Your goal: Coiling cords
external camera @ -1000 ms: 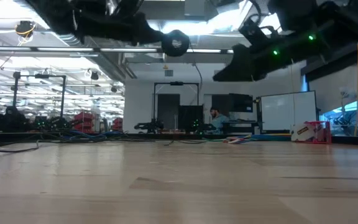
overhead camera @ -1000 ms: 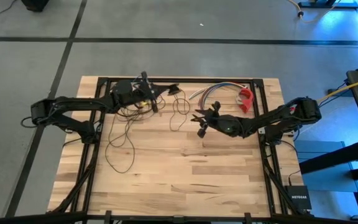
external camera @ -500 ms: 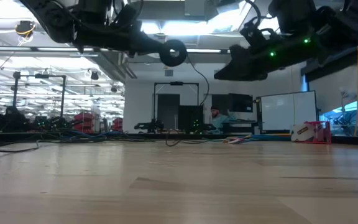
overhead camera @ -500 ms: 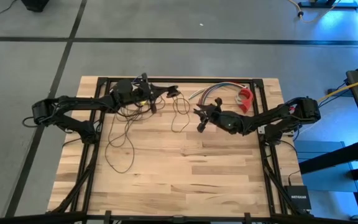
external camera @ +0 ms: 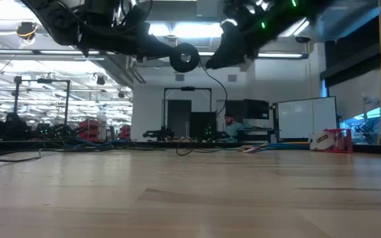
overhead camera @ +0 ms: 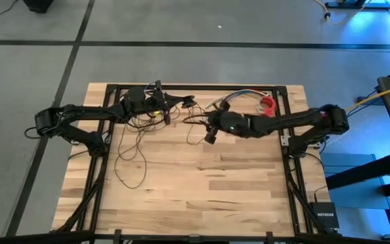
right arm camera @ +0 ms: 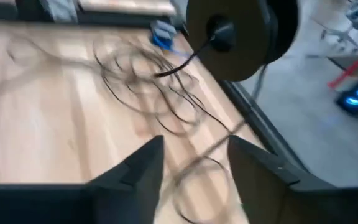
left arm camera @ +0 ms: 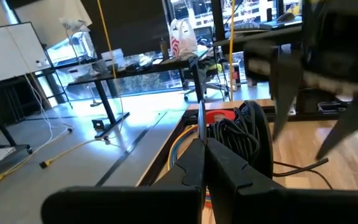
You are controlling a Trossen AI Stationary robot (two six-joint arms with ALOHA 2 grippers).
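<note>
Up near the table's far edge [overhead camera: 181, 87], the cords [overhead camera: 133, 152] trail in thin, dark, springy loops toward the near-left over pale wood planks, ending in a round black puck [external camera: 185, 57] held aloft (glossy, disc-shaped). Left gripper [overhead camera: 181, 102] is pinched closed on it; right gripper [overhead camera: 208, 130] hovers nearby, fingers spread.

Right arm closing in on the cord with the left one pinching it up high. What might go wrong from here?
1. The cord sprawls in loose loops over the table; pulling may knot rather than coil them.
2. The puck hangs in the air from the shut left gripper; the open right gripper may knock it.
3. The multicoloured wires lie close behind the right gripper and could snag.
</note>
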